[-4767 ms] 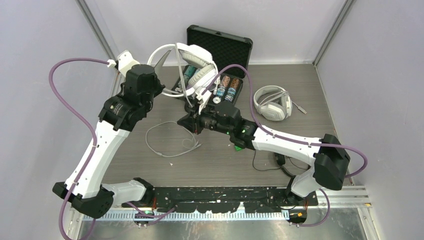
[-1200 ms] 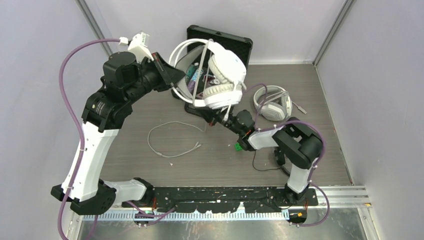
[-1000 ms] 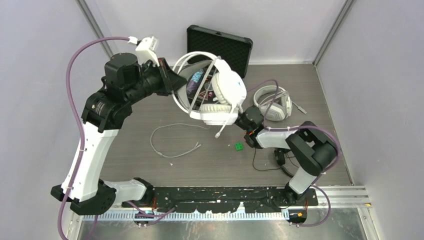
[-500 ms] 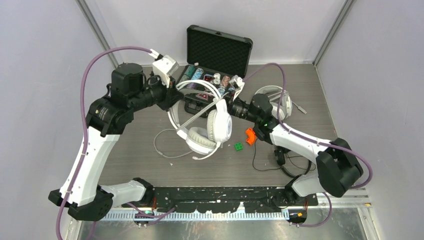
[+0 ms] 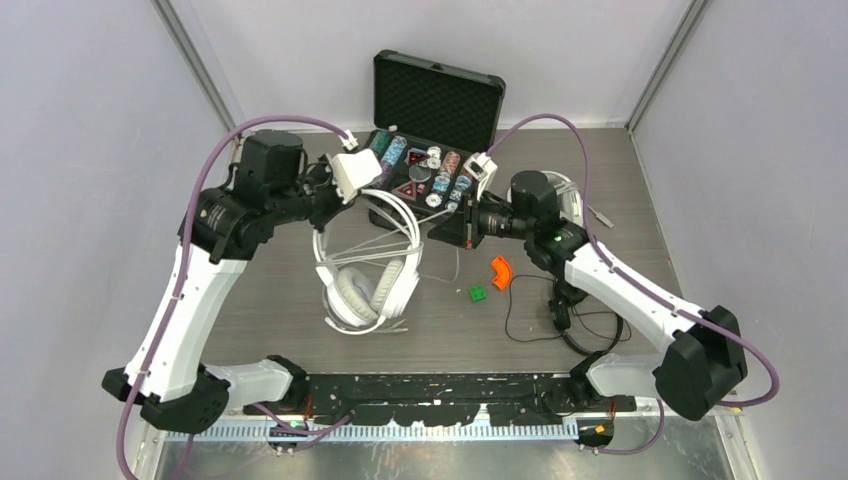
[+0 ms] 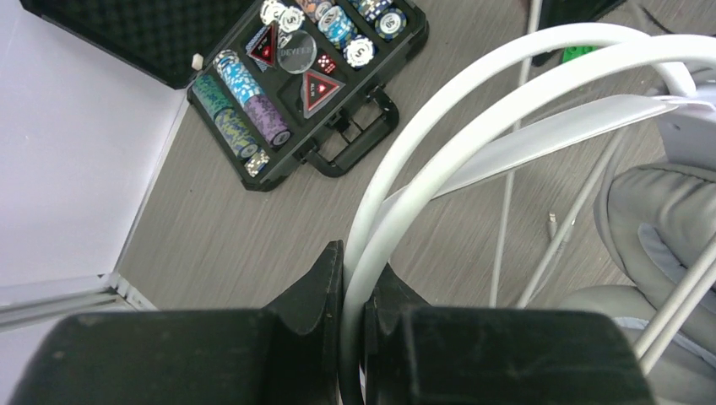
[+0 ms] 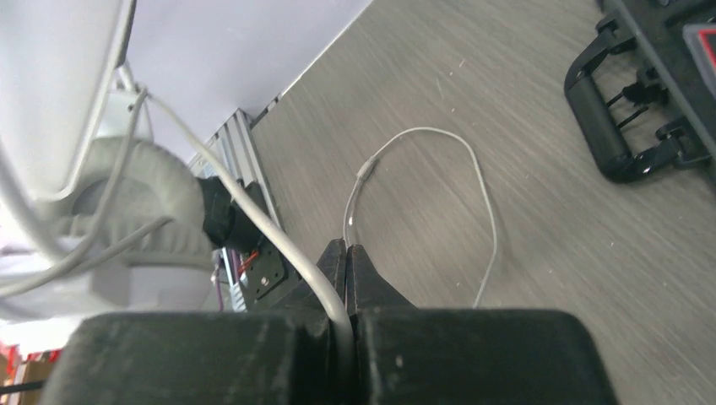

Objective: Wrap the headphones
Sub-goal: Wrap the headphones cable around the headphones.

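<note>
A large white headset (image 5: pixel 366 285) hangs from my left gripper (image 5: pixel 338 203), its grey ear cups over the table. The left gripper (image 6: pixel 355 260) is shut on the white headband (image 6: pixel 507 93). My right gripper (image 5: pixel 452 228) is to the headset's right, in front of the case. It (image 7: pixel 348 250) is shut on the headset's white cable (image 7: pixel 279 238), which runs to an ear cup (image 7: pixel 143 190). A second white headset (image 5: pixel 573 205) lies mostly hidden behind my right arm. The small black headset (image 5: pixel 560 316), with thin black cable, lies at the front right.
An open black case (image 5: pixel 440 95) of poker chips stands at the back centre, also in the left wrist view (image 6: pixel 312 84). An orange piece (image 5: pixel 499 271) and a green brick (image 5: pixel 478 294) lie right of the headset. A thin white cable loop (image 7: pixel 477 169) lies on the table.
My left gripper has moved the white headset toward the front, still well above the table. My right gripper has moved right, still holding the cable. The orange piece now shows.
</note>
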Available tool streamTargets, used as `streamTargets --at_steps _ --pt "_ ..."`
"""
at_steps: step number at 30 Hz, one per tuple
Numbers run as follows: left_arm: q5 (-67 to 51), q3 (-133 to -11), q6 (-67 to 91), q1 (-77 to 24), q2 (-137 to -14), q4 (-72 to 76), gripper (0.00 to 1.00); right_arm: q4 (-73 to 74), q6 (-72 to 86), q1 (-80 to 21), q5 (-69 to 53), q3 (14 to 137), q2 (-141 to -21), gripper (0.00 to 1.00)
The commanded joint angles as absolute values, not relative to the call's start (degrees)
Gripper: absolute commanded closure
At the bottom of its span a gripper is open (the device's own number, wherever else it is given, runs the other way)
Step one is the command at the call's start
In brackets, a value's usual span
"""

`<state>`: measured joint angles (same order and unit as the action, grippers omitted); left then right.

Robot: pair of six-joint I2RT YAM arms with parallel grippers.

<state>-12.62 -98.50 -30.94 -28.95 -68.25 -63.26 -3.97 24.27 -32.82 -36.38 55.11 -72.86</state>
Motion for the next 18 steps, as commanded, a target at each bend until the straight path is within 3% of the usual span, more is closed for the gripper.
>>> streamTargets --at_steps 1,10,18 --pt "-11.8 -104.8 -36.6 -28.7 -70.2 -67.0 1.00 2.6 22.1 -32.2 -37.8 58.0 -69.4 1.00" --pt "-5.6 -101.6 -38.9 -28.8 -69.9 -62.3 1.00 2.1 26.6 -32.0 -41.0 59.3 -67.4 1.00" --pt "-0.5 -98.7 -39.2 -28.8 -70.4 -59.6 1.00 -9.2 39.2 -32.1 -47.8 59.4 -68.5 1.00"
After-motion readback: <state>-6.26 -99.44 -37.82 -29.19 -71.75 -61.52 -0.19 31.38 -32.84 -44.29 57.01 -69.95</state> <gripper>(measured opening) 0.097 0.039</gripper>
